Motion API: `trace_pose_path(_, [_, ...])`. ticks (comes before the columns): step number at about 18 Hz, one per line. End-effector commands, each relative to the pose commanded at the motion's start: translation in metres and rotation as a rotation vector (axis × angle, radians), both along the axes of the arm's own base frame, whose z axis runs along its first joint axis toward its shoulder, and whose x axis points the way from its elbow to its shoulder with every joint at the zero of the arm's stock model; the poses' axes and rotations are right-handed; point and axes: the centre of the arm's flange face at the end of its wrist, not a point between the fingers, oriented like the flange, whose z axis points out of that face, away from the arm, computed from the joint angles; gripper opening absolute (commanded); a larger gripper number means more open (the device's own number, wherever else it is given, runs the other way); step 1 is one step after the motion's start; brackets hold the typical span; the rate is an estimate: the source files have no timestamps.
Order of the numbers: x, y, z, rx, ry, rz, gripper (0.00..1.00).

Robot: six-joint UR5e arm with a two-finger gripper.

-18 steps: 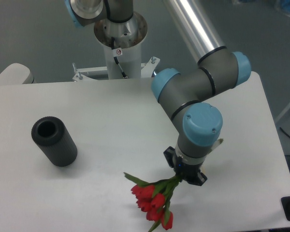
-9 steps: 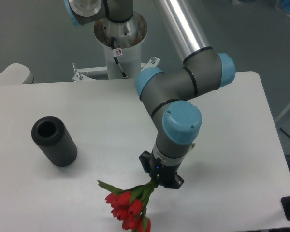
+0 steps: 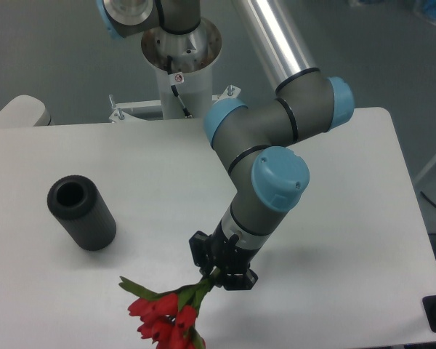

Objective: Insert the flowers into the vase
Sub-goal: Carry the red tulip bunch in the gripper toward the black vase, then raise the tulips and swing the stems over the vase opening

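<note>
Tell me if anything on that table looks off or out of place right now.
Nothing is spilled or damaged. The end effector grips the flowers by their stems, blooms hanging down and out toward the table's near edge. The vase stands apart to the left, empty.

The flowers [image 3: 163, 320] ran off the bottom edge of the picture, so the lowest red buds were cut off. The top ends of the green stems were hidden inside the gripper [image 3: 216, 273]. The gripper was dark and seen from above, so its fingers could not be told apart, and the way they pressed on the stems did not show. The arm [image 3: 276, 156] went out past the top edge, and its upper part was cut off. The vase [image 3: 81, 213] had a dark hole, and its inside could not be seen.
</note>
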Motion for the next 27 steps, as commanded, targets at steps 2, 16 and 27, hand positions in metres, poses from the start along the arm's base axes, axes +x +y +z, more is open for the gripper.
trace_pose_path(2, [0.014,-0.001,0.011,0.065,-0.051,-0.01,0.03])
trace_pose_path(16, [0.119,-0.018,0.087,0.528,-0.221,-0.144,0.05])
trace_pose_path(27, [0.175,-0.037,0.134,0.721,-0.38,-0.238,0.06])
